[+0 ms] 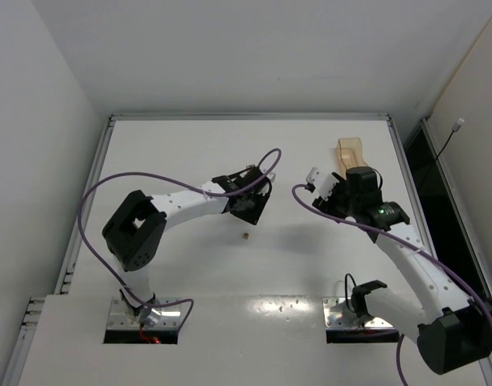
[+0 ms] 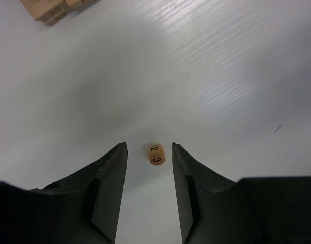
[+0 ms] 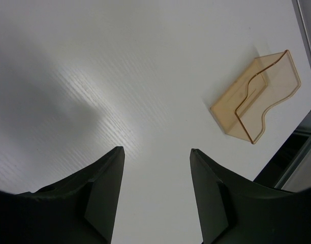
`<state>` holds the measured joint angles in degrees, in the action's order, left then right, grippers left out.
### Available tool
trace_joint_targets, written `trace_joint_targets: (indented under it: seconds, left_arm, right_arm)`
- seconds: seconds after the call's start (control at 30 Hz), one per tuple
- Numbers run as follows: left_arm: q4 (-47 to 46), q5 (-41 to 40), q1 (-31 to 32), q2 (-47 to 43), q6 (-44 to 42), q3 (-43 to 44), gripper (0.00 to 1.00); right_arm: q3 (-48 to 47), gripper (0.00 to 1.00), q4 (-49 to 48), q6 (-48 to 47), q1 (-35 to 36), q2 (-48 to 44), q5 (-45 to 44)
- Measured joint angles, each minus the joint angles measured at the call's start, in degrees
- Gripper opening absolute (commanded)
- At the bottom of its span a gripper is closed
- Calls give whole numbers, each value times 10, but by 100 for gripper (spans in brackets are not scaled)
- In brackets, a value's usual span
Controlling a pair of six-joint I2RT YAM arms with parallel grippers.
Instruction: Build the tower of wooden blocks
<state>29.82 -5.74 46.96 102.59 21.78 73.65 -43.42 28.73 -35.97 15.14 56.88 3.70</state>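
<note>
A tiny light-brown cube point(image 2: 156, 154) marked 2 and 3 lies on the white table; it also shows in the top view point(image 1: 244, 236). My left gripper point(image 2: 149, 146) is open and hangs above the table, with the cube showing between its fingertips and touching neither. In the top view the left gripper point(image 1: 252, 206) is just behind the cube. A stack of light wooden planks point(image 2: 50, 10) sits at the top left edge of the left wrist view, mostly cut off. My right gripper point(image 3: 156, 150) is open and empty over bare table; in the top view it point(image 1: 346, 181) is at the right.
A translucent amber plastic box point(image 3: 257, 96) lies on its side ahead and to the right of the right gripper, near the table's right edge point(image 1: 400, 153). It also shows in the top view point(image 1: 350, 151). Purple cables loop off both arms.
</note>
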Motion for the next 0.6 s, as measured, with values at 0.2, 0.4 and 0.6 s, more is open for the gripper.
trace_joint_targets:
  seconds: [0.2, 0.4, 0.6]
  left_arm:
    - [14, -3, 4, 12, 38, -28, 37]
    - [17, 3, 7, 11, 49, -53, 40]
    - [16, 22, 7, 11, 54, -56, 40]
  right_arm:
    - [0, 51, 0, 0, -5, 1, 0]
    - [0, 51, 0, 2, -9, 1, 3]
    - [0, 51, 0, 4, -16, 5, 8]
